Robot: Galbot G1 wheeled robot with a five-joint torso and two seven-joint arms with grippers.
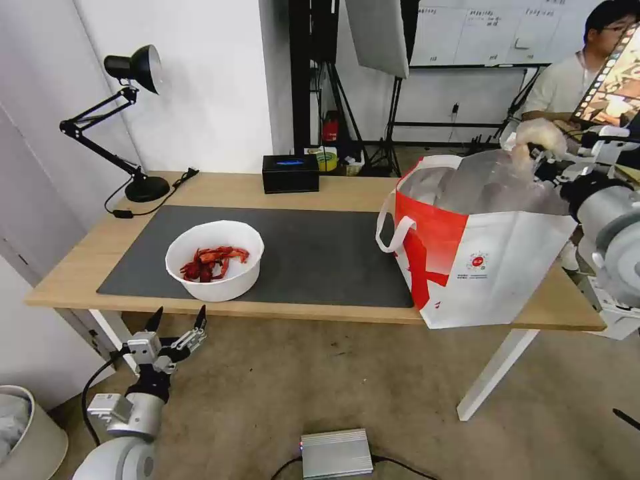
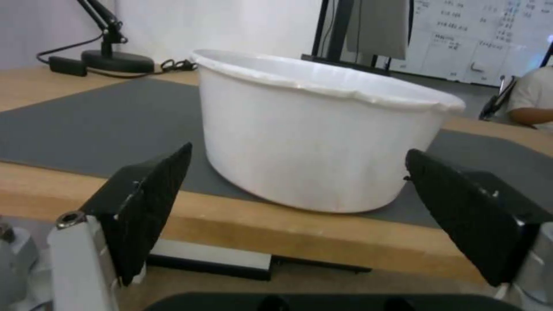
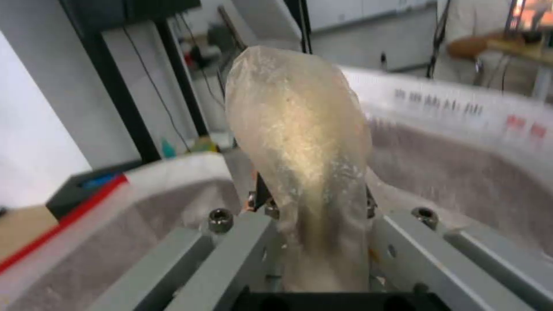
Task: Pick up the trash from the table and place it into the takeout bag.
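Table (image 1: 320, 193) spans mid-frame in the head view, dark mat (image 1: 313, 253) across its centre. Black desk lamp (image 1: 130, 120) at upper left, its cord running to the table's back edge; black box (image 1: 290, 173) at the back edge, centre. A silver box (image 1: 335, 453) lies on the floor at bottom centre.

White bowl (image 1: 215, 260) sits on the mat, centre-left, red shells visible inside. Left gripper (image 1: 179, 322) hangs below the table's near edge, lower left, fingers spread wide, nothing between them. Left wrist view: bowl wall (image 2: 317, 147) straight ahead between the two black pads (image 2: 147, 203), table edge in between; the shells are hidden by the wall there.

Takeout bag (image 1: 480, 260) stands at the table's right end, mouth open, foil lining showing. Right gripper (image 1: 543, 157) at upper right over the bag's mouth, pinching the small clear bag (image 1: 537, 137). Right wrist view: clear bag (image 3: 300, 138) clamped between the fingers, rising in centre frame, the takeout bag's rim (image 3: 449, 99) and lining behind it.
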